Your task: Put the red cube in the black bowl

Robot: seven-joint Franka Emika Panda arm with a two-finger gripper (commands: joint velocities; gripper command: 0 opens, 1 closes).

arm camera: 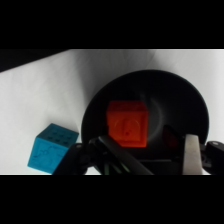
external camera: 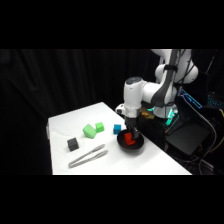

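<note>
White table (external camera: 150,162) against black curtains, dark equipment behind the arm's base. Red cube (arm camera: 128,124) lies inside the black bowl (arm camera: 190,95), directly below the gripper (arm camera: 145,155), one face up, edges slightly skewed; no long axis. Jaws spread, nothing pinched. Blue cube (arm camera: 51,149) just outside the bowl's rim, beside one finger. Beyond: two green cubes (external camera: 93,129), black cube (external camera: 73,144), metal tongs (external camera: 88,156).

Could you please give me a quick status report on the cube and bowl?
End effector over the black bowl, finger state unclear. Red cube inside the bowl. Blue cube beside the bowl, not in the way.
</note>
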